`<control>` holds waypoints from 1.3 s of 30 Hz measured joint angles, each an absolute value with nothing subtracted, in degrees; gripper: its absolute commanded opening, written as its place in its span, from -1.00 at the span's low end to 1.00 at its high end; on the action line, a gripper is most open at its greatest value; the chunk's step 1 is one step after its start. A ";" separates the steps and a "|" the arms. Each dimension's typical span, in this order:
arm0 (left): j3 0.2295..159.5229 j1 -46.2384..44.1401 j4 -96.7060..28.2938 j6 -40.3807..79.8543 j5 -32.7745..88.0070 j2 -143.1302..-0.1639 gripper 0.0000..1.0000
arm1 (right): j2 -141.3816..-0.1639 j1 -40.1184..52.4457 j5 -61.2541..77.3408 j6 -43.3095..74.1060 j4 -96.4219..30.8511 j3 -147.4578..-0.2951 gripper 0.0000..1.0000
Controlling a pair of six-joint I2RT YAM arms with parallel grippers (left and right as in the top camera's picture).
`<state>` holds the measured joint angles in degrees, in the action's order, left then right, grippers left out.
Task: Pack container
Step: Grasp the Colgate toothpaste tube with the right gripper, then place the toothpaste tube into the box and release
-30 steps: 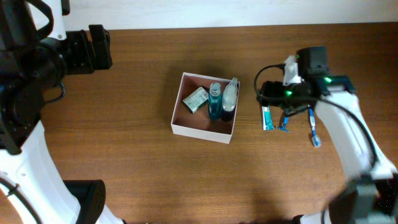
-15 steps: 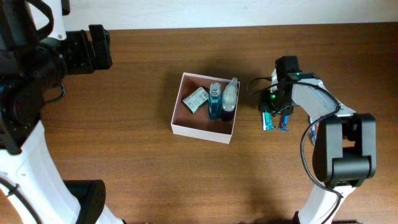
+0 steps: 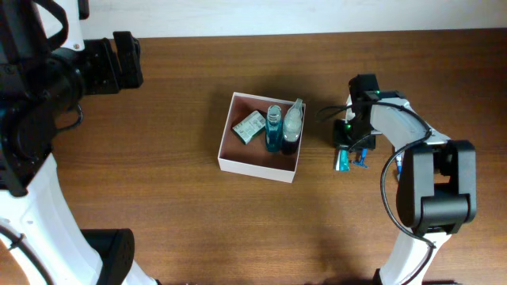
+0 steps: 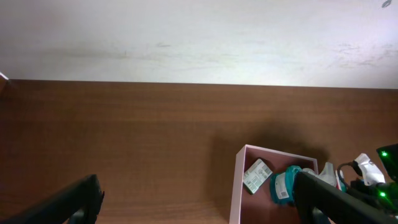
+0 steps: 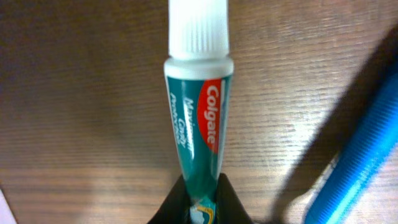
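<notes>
The container [image 3: 257, 168], a white-walled box with a reddish-brown inside, sits mid-table and also shows in the left wrist view [image 4: 235, 186]. It holds a white packet [image 3: 249, 126], a teal bottle [image 3: 273, 128] and a clear bottle [image 3: 292, 125]. To its right my right gripper [image 3: 347, 138] is down at the table. The right wrist view shows that gripper [image 5: 199, 186] shut on the tail end of a green Colgate toothpaste tube [image 5: 199, 118], whose white cap points away. The tube [image 3: 342, 160] lies on the wood. My left gripper [image 3: 127, 59] stands open at the far left, holding nothing.
A blue razor [image 5: 367, 149] lies just right of the toothpaste tube, close to the right fingers, and is seen from overhead [image 3: 362, 159] too. Bare brown tabletop lies between the container and the left arm.
The right arm swung in and came down over the toothpaste tube, then its jaws closed on the tube's tail. The left arm stayed still.
</notes>
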<state>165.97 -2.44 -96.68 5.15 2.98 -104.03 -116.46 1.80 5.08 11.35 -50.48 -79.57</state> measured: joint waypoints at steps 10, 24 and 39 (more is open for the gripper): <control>165.97 -2.44 -96.66 5.15 3.01 -104.03 0.99 | -110.59 2.57 3.66 11.40 -69.08 -94.59 -0.92; 165.97 -2.44 -96.68 5.17 2.98 -104.03 0.99 | -96.53 36.07 0.71 -2.37 -72.66 -105.75 -0.92; 165.97 -2.44 -96.68 5.15 2.98 -104.03 0.99 | -114.98 39.16 -8.93 -25.71 -69.82 -105.51 -0.05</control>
<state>165.97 -2.44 -96.68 5.15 2.98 -104.03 -114.98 39.16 -8.93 -25.71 -69.82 -105.51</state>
